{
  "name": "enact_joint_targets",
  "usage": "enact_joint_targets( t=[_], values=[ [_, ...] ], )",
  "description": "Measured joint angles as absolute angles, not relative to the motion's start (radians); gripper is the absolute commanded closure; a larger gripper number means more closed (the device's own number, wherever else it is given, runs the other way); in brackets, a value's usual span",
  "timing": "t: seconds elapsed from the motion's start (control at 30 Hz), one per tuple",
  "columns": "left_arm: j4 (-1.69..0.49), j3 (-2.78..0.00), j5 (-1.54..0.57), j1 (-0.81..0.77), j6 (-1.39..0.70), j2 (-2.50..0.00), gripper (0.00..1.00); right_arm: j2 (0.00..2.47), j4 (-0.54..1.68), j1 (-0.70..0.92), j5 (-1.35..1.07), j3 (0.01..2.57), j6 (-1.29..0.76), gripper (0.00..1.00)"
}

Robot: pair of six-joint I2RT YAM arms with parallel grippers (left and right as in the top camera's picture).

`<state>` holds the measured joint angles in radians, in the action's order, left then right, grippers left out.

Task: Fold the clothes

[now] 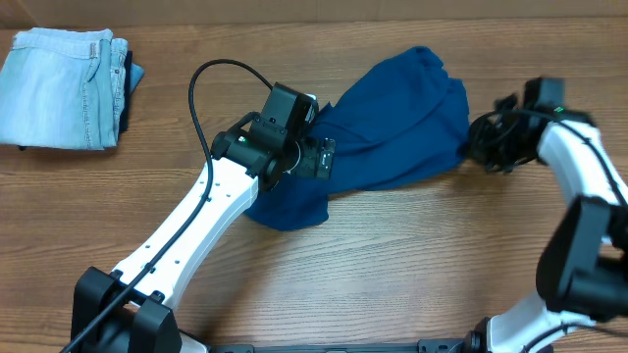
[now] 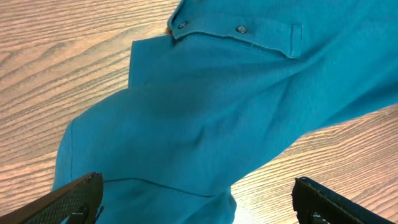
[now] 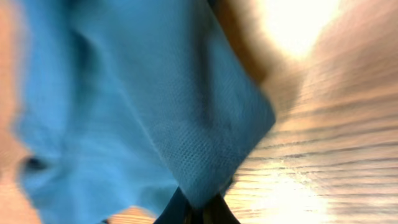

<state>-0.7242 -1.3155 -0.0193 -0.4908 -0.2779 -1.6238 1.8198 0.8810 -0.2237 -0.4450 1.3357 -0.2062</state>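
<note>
The polo shirt (image 1: 397,123), deep teal-blue and of a soft knit, is seen lying rumpled on the wooden table (image 1: 412,265), near the middle and towards the far side in the overhead view. It is spread on a slant, with a narrower bunch pointing to the near left and a broader part reaching to the far right. Creases and loose folds are seen all over it.

The left gripper (image 1: 316,157) is held over the shirt's left part, its jaws spread wide with nothing gripped between them. In the left wrist view the two dark fingers (image 2: 71,200) are seen at the bottom corners, well apart, with the cloth lying below them. The button placket (image 2: 267,38) is shown at the top of that view, two buttons (image 2: 241,28) are made out on it, and bare wood is seen on either side of the cloth.

The right gripper (image 1: 483,142) is placed at the shirt's right edge. The right wrist view is blurred, but the dark fingertips (image 3: 169,216) are seen drawn tight together at the bottom of the frame, and a fold of the shirt is pinched between them.

A folded pair of pale-blue jeans (image 1: 59,88) is laid at the far left corner of the table, well apart from the shirt. A black cable (image 1: 196,93) is looped above the left arm.
</note>
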Motion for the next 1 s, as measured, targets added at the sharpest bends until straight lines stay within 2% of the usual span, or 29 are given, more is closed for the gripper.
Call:
enact_joint_targets(
  t=[0.23, 0.37, 0.67, 0.93, 0.97, 1.0],
  values=[
    [-0.705, -1.316, -0.019, -0.491, -0.278, -1.624, 0.00, 1.592, 0.924, -0.209, -0.441, 1.613, -0.175, 0.96],
    [-0.703, -1.316, -0.019, -0.491, -0.278, -1.624, 0.00, 1.541, 0.910, -0.209, -0.430, 1.697, -0.167, 0.96],
    [-0.703, -1.316, -0.029, -0.491, -0.278, -1.624, 0.00, 1.567, 0.892, -0.193, -0.421, 1.700, -0.163, 0.96],
    [-0.708, -1.316, -0.038, -0.491, -0.278, -1.624, 0.00, 1.597, 0.723, -0.101, -0.348, 1.700, -0.162, 0.96],
    [-0.712, -1.316, -0.039, -0.491, -0.277, -1.624, 0.00, 1.609, 0.700, -0.102, -0.323, 1.700, -0.160, 0.95],
    [-0.718, -1.316, -0.039, -0.491, -0.278, -1.624, 0.00, 1.620, 0.684, -0.105, -0.305, 1.700, -0.160, 0.87]
  ],
)
